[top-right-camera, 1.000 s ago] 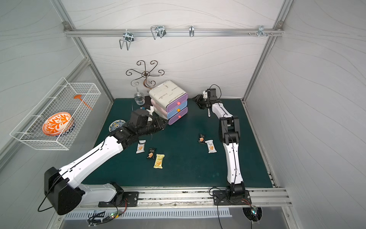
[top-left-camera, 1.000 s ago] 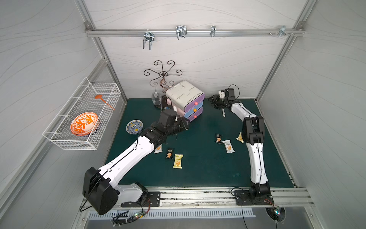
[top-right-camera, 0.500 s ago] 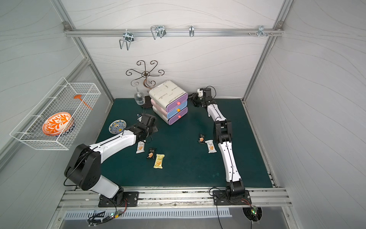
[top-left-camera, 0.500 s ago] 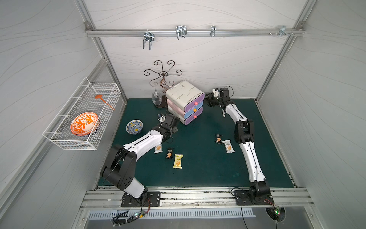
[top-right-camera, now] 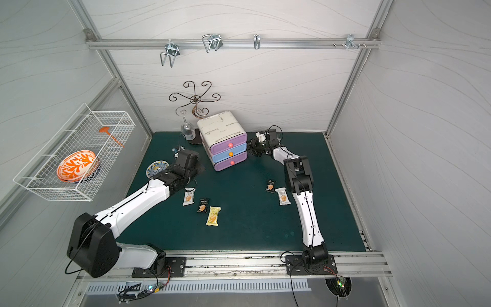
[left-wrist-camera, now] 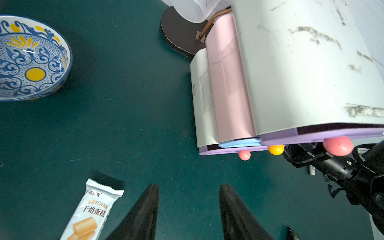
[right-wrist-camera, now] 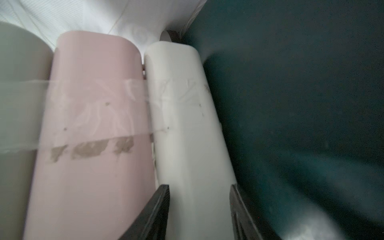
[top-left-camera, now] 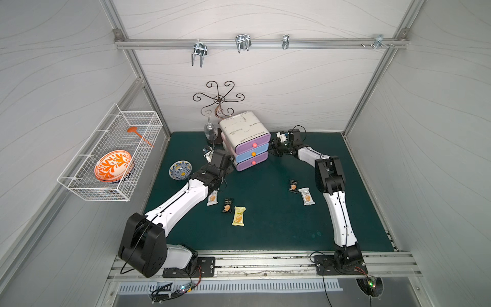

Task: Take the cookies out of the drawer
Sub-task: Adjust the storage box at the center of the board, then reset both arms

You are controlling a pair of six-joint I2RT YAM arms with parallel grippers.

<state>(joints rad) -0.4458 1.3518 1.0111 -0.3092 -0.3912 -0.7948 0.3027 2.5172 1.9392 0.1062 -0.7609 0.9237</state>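
The left claw (left-wrist-camera: pixel 189 188) hangs released, its tapered black fingers apart over the worktop (left-wrist-camera: pixel 128 128), a dark green matte mat. Just beside one finger lies a glossy white cookie packet (left-wrist-camera: pixel 89 214), flat and crimped at the end. Its long axis runs nearly along the fingers, the crimped end pointing the way the tips point. Ahead of the tips stands the drawer chest (left-wrist-camera: pixel 291 72): three rounded plastic tiers with a scuffed top, purple and blue fronts, and ball knobs.

The right claw (right-wrist-camera: pixel 199 187) straddles the chest's lowest white tier on the far flank. The view is blurred, so I cannot tell whether it clamps.

In both top views, a black packet (top-left-camera: pixel 227 205) and a pale yellow packet (top-left-camera: pixel 238 216) lie behind the left claw. A second black packet (top-left-camera: pixel 293 185) and a second white packet (top-left-camera: pixel 306 196) lie behind the right claw. All lie lengthwise front to back on the mat.
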